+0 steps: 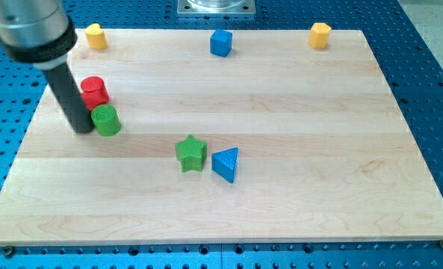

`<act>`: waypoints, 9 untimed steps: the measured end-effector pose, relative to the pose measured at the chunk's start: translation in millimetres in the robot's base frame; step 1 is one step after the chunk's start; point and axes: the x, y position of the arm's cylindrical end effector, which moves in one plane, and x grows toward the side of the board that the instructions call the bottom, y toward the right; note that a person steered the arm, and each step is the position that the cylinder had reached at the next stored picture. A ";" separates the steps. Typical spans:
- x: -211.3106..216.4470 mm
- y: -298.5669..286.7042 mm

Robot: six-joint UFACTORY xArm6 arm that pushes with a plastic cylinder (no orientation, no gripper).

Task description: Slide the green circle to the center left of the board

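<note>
The green circle (105,119) is a short green cylinder on the left part of the wooden board (296,187). A red circle (95,91) sits just above it and looks to touch it. My tip (82,129) is the lower end of the dark rod, which comes down from the view's top left. The tip stands right against the green circle's left side. The rod hides part of the red circle's left edge.
A green star (191,153) and a blue triangle (226,164) lie side by side near the middle. Along the top edge are a yellow block (95,36) at left, a blue cube (220,42) in the middle and an orange-yellow block (320,34) at right.
</note>
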 end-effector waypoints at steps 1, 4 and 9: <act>-56.9 44.9; 14.3 35.0; 8.1 98.3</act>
